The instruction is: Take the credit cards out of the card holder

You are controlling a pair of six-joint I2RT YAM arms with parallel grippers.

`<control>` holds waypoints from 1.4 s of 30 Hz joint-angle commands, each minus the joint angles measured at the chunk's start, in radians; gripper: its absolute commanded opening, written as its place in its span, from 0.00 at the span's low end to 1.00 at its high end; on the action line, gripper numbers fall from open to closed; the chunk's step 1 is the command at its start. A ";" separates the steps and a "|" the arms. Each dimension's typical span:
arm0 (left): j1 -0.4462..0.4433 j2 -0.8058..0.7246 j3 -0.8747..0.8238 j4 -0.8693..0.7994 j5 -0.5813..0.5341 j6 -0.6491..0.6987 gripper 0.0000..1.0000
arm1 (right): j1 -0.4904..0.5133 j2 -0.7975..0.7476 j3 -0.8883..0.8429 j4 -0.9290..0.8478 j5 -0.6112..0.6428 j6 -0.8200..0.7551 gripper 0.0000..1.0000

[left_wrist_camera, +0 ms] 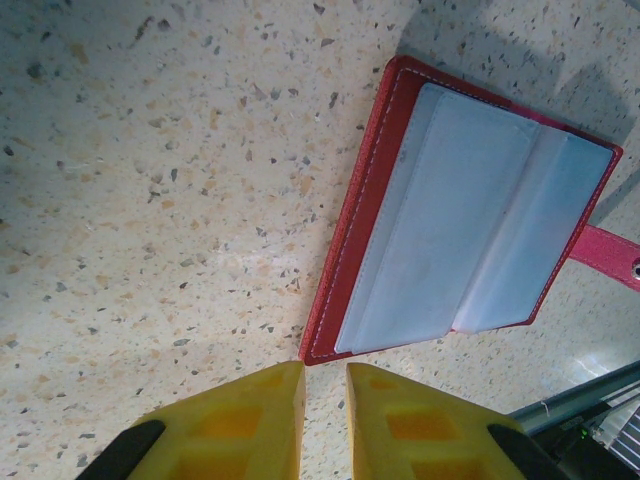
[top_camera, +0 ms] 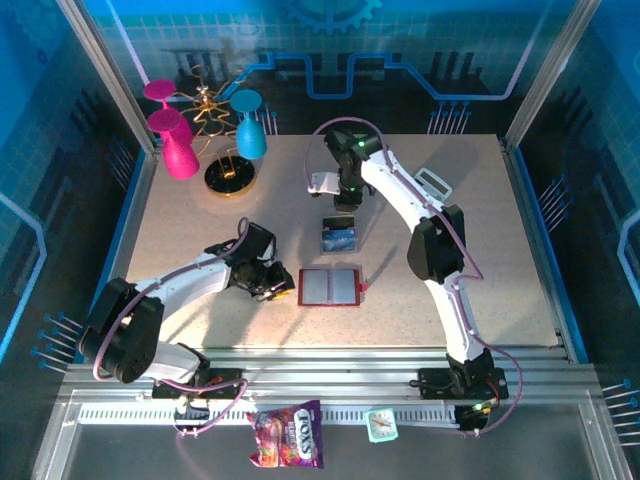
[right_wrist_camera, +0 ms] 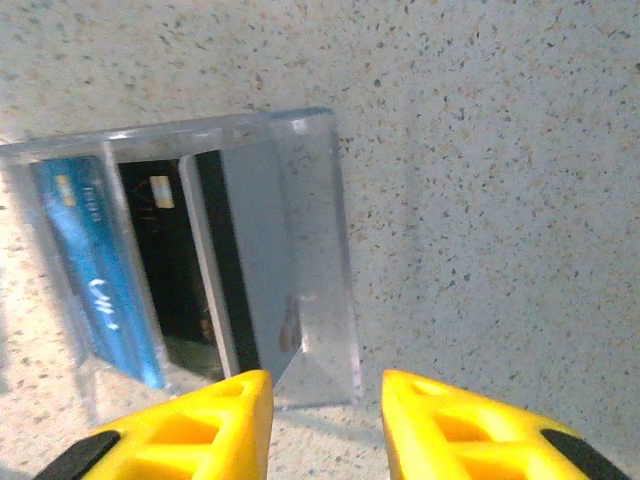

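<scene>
The red card holder (top_camera: 329,287) lies open on the worktop (top_camera: 180,230). The left jaws sit just beside it, a little apart, holding nothing. The right jaws hang apart over a clear box (right_wrist_camera: 310,250) with the credit cards (right_wrist_camera: 95,280) inside.

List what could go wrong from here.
1. The right hand hovers close by the clear plastic box; a careless lift might knock it and spill its blue plastic card and dark-striped white card.
2. The left hand sits at a corner of the open red folding card holder and could shove it.
</scene>
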 commanded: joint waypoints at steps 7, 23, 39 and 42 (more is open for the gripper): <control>0.009 -0.009 -0.005 -0.028 -0.028 -0.003 0.19 | 0.015 -0.106 -0.135 0.044 -0.057 0.033 0.46; 0.024 -0.013 -0.017 -0.033 -0.027 0.006 0.19 | 0.018 -0.026 -0.195 0.128 -0.040 0.058 0.55; 0.039 -0.010 -0.021 -0.025 -0.015 0.015 0.19 | 0.017 -0.026 -0.149 0.136 -0.015 0.062 0.54; 0.039 -0.006 -0.020 -0.023 -0.014 0.015 0.19 | 0.015 -0.023 -0.142 0.146 -0.013 0.062 0.54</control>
